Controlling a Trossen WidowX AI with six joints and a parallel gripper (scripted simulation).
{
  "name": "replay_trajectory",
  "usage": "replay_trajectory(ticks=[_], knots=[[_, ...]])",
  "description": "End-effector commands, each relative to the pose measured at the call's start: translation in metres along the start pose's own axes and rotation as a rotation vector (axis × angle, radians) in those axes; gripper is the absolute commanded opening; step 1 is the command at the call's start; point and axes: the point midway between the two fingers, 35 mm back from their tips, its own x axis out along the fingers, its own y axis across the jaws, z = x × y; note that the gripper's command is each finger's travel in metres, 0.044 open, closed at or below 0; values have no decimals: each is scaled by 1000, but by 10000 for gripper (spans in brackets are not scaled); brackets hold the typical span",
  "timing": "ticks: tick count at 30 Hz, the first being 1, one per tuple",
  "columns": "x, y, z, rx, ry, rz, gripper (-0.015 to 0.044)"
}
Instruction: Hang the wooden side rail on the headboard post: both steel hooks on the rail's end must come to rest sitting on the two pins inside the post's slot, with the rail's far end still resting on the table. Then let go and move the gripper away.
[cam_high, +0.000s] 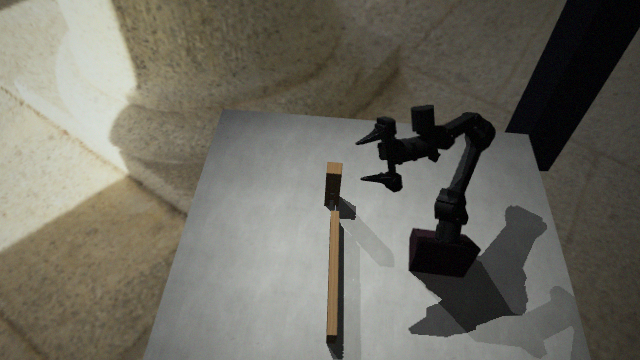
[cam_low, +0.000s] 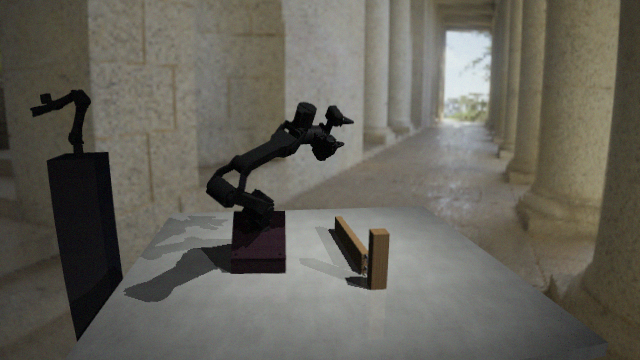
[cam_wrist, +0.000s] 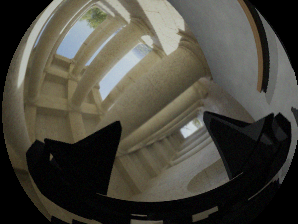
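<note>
My end effector (cam_high: 362, 161) (cam_low: 348, 133) (cam_wrist: 162, 120) is open, its two fingers spread wide apart, with nothing between them. It is raised above the bench (cam_high: 250, 200) (cam_low: 450, 300) (cam_wrist: 227, 65). The wooden side rail (cam_high: 333, 275) (cam_low: 350, 240) (cam_wrist: 259, 45) lies lower than the fingers and well apart from them, on the bench. In the top view, the rail is located below and to the left of the fingertips; in the wrist view, it appears at the upper right, beyond the fingers.

The rail is a long, straight, narrow bar of light brown wood, with a flat upper edge and a visible lengthwise grain. One end faces the headboard post (cam_high: 334, 182) (cam_low: 378, 259), a short, upright, rectangular block of similar wood. Small metallic hooks (cam_low: 365, 264) are located at that end, close to the post. The pictures are too coarse for me to tell whether the hooks are seated on the pins. The far end of the rail points away from the post. My arm (cam_high: 465, 170) (cam_low: 265, 152) rises from a dark maroon base block (cam_high: 435, 257) (cam_low: 257, 250) beside the rail.
</note>
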Motion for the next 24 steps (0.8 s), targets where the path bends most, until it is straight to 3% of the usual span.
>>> replay_trajectory(ticks=[1, 13, 24], knots=[[12, -19, 28, 137, -123, -49, 440], [23, -82, 125, 604, -579, -84, 440], [-4, -141, 206, 978, -1025, 60, 440]])
